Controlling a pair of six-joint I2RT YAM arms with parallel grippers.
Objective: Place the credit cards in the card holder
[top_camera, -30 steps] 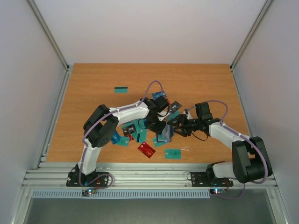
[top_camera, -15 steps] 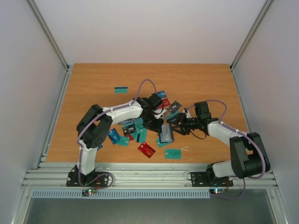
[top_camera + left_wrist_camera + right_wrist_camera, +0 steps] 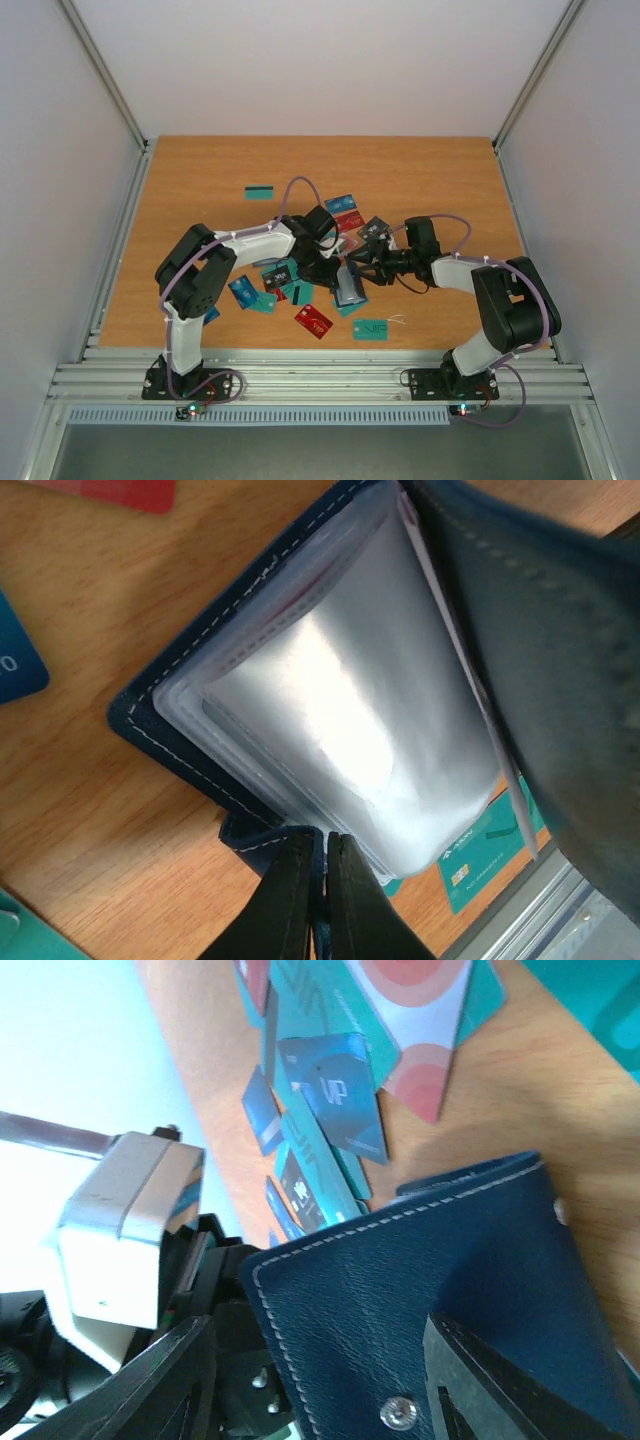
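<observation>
Steadying the card holder (image 3: 330,700), my left jaws clamp its near edge while my right jaws, spread apart, prop the cover (image 3: 400,1300) up so cards (image 3: 335,1090) can enter.

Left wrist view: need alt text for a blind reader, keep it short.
An open navy card holder with clear, glare-lit plastic sleeves lies on a wooden table, its cover lifted at the right. The left claw, nearly closed, seems to pinch its near edge. A blue card, a red card and a teal card lie around it.
</observation>
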